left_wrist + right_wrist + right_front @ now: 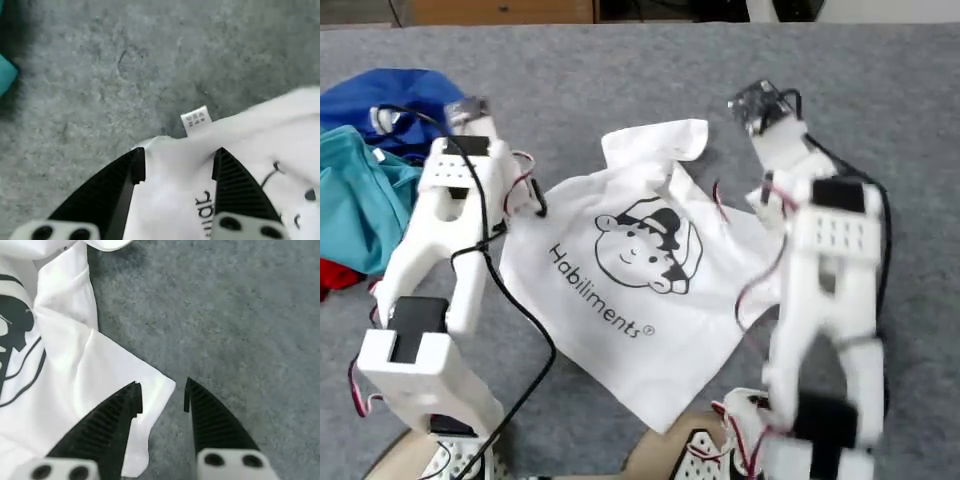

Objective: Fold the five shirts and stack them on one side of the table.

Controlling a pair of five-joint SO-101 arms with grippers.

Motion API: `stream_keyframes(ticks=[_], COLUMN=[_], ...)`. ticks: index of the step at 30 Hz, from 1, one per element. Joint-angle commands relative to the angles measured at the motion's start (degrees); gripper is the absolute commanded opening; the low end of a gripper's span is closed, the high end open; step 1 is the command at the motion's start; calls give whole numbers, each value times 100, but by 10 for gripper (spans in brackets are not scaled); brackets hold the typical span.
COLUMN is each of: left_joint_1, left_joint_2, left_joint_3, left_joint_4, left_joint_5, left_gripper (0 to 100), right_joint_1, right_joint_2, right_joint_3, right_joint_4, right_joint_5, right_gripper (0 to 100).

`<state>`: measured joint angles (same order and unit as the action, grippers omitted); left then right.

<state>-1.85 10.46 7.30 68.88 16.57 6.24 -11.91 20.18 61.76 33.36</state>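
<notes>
At table centre: white shirt (pixel 640 290) lies spread, print up, on the grey table (pixel 620 80). Left gripper (pixel 179 159) is partly open, jaws straddling the shirt's edge near its label (pixel 196 120), nothing clamped. Right gripper (pixel 162 390) is likewise parted well above a corner on the opposite edge. Blue shirt (pixel 380 100), teal shirt (pixel 355 200) and red shirt (pixel 330 275) are heaped beside the left arm.

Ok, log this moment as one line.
white shirt: spread print-up on table | left gripper: open, astride shirt edge by tag | right gripper: open above shirt corner | other shirts: heaped at table edge
</notes>
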Motion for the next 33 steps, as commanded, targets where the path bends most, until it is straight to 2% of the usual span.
stream_keyframes(ticks=[1,8,13,15,23,28,33], left_joint_1=[-26,53,9,9,-26,-18,18], left_joint_2=[84,585,620,620,611,611,655], left_joint_3=[237,413,396,404,378,378,422], left_joint_4=[-510,-721,-738,-738,-730,-730,-756], left_joint_5=[527,624,589,589,580,290,-26], left_gripper=[226,210,8,42,18,18,18], right_joint_1=[-242,-409,-312,-233,224,629,1103], right_joint_2=[1156,2967,3688,3873,4198,4198,4171], right_joint_3=[-1033,-2255,-2703,-2738,-2730,-2756,-2800], right_joint_4=[202,703,1187,1310,1389,1371,1802], right_joint_5=[-264,-624,-571,-571,-404,-404,-360], right_gripper=[148,145,144,144,138,2,19])
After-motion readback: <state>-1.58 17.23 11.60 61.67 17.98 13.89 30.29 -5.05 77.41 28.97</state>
